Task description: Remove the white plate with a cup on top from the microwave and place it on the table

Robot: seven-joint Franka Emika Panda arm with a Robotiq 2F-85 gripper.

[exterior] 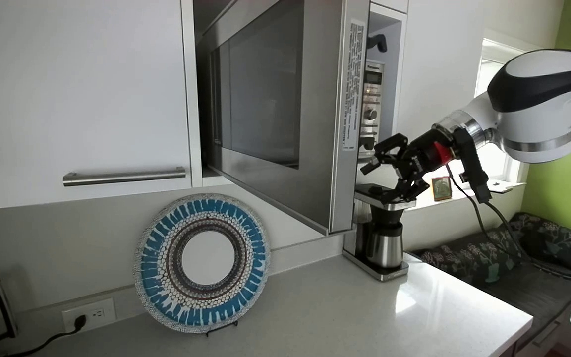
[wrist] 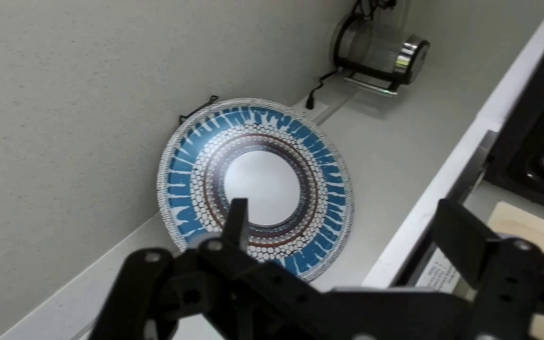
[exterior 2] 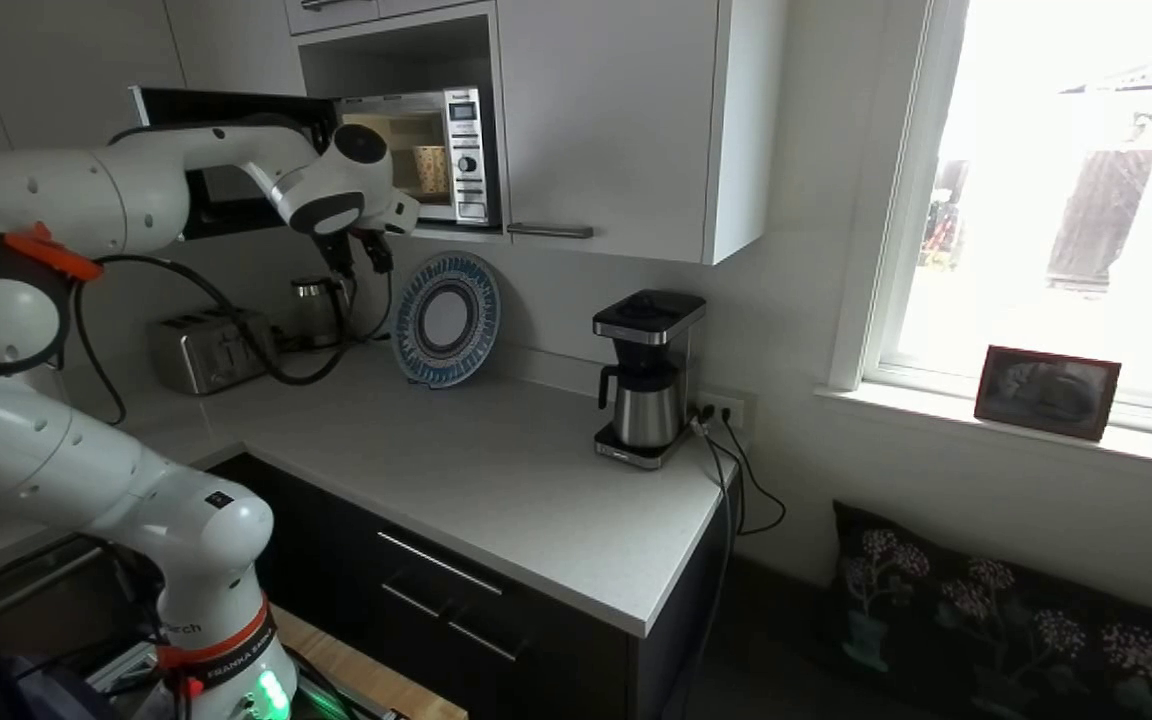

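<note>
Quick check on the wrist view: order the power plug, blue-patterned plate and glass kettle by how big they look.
1. Blue-patterned plate, even though partly hidden
2. Glass kettle
3. Power plug

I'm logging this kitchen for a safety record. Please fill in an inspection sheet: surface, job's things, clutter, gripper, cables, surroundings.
Surface: light grey-white smooth countertop, bearing the clutter listed below.
Job's things: boxy stainless-steel microwave, its dark-glass door open; small cream cup with dark marks standing inside; plain white round plate cannot be made out.
Clutter: large round plate with blue patterned rim, propped nearly upright; steel-and-black coffee maker; silver metal toaster; glass-and-steel kettle.
Gripper: black two-fingered gripper, open, holding nothing.
Cables: thick black cable looping beneath the white jointed robot arm; thin black cords hanging past the countertop's end.
Surroundings: white flat-fronted cabinets; bright window; dark flower-patterned cushion; small red-framed picture.
</note>
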